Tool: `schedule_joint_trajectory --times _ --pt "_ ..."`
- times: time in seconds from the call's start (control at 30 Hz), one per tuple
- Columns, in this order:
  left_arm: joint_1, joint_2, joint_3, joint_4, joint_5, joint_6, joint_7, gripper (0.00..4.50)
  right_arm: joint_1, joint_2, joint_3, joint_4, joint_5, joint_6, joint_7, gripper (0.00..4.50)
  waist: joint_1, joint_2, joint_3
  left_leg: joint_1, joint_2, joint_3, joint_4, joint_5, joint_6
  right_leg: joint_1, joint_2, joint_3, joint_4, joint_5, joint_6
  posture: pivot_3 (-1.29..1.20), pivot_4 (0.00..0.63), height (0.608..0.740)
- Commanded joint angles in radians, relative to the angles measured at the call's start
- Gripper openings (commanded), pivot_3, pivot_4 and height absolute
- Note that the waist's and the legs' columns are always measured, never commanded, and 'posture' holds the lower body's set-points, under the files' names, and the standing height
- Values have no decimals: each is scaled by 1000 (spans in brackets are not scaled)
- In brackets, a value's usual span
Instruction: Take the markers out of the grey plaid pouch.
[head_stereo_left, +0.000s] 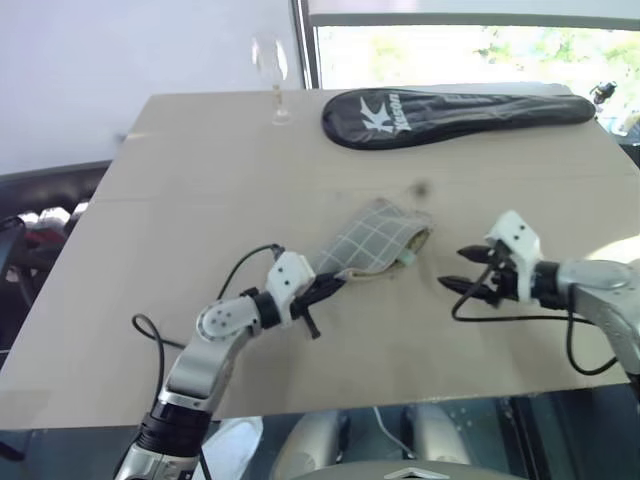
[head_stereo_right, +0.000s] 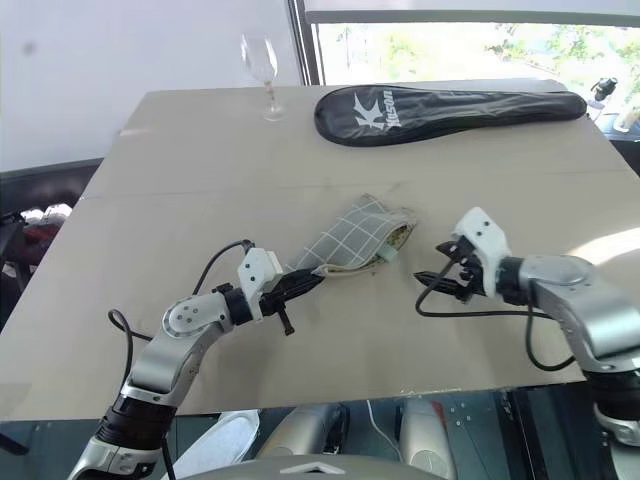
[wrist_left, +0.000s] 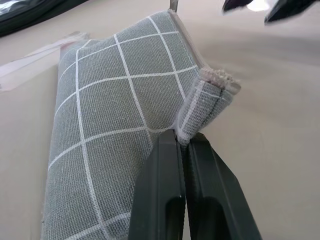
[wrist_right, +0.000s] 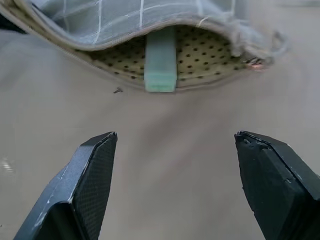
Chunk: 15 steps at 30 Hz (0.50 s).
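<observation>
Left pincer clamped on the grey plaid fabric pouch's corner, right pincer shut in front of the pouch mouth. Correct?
Not quite: the right pincer is open, its fingers wide apart in the right wrist view. The left pincer does clamp the grey plaid fabric pouch.

marker (wrist_right: 160, 60) body hidden inside pouch (wrist_right: 150, 15)

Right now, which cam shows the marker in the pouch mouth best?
Right wrist view: the pale green marker juts square-on from the grey plaid pouch, straight ahead of the open right gripper. In both eye views it is a small green tip at the pouch mouth. The left wrist view gives the pouch's outside, pinched by the left gripper.
</observation>
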Motion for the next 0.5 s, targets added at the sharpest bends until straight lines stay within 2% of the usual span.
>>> schedule_joint_trajectory --times 0.03,0.5 --pt "-6 -6 -10 -39 -2 -16 1 0 -86 63 57 52 -46 -53 -24 3805 -2 0 0 0 0 0 0 0 0 0 0 0 0 0 0 0 150 740" --pt "-7 -4 -14 -36 -2 -24 1 0 -257 259 196 297 -168 -154 -30 3805 -4 0 0 0 0 0 0 0 0 -1 1 -2 1 0 0 0 150 740"
